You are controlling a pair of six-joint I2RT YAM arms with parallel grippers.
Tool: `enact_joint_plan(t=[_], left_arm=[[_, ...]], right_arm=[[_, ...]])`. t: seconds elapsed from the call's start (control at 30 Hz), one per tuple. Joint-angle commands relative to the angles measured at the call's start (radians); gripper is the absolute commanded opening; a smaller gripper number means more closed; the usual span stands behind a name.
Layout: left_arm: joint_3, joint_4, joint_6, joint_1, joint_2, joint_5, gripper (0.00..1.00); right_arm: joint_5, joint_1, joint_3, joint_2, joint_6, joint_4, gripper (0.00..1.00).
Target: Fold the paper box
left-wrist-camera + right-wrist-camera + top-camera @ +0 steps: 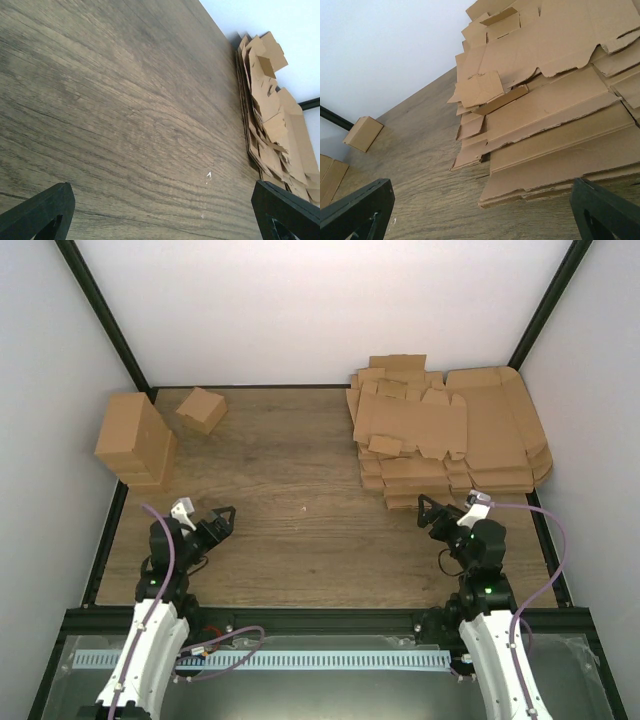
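Basically nothing is happening on the folding front yet. Nearest the arm bases, the left gripper is hovering over bare table with its fingers spread wide and nothing between them. The right gripper is doing the same, released and empty, sitting just in front of the near edge of the cardboard stack. The paper box is lying flat on top of that stack at the far right, flaps and tabs all sticking out, no wall looking raised, and neither arm is touching it. Some bigger sheets with rounded corners are lying beside and under it. Way over at the far left, a tall cardboard block is standing with a small closed carton just beside it. So I'm guessing the whole job is lying ahead: grabbing the sheet, pulling it onto open table, folding up walls, tucking in tabs.
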Motion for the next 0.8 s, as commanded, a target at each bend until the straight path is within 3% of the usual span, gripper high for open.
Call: enact_joint_plan(t=[0.0, 0.2, 0.33, 0.77], left_arm=[[-0.010, 0.019, 0.006, 0.001, 0.002, 0.031, 1.00], [-0.011, 0.086, 0.023, 0.001, 0.036, 0.115, 1.00], [-0.015, 0.174, 0.047, 0.000, 0.107, 0.187, 1.00], [0.071, 0.309, 0.132, -0.073, 0.359, 0.209, 1.00]], right_arm=[[-0.001, 0.000, -0.001, -0.001, 0.005, 0.010, 1.00], [-0.017, 0.000, 0.000, 0.021, -0.001, 0.048, 1.00], [-0.127, 0.000, 0.048, 0.132, -0.013, 0.169, 1.00], [-0.169, 0.030, 0.596, 0.936, -0.287, 0.143, 0.99]])
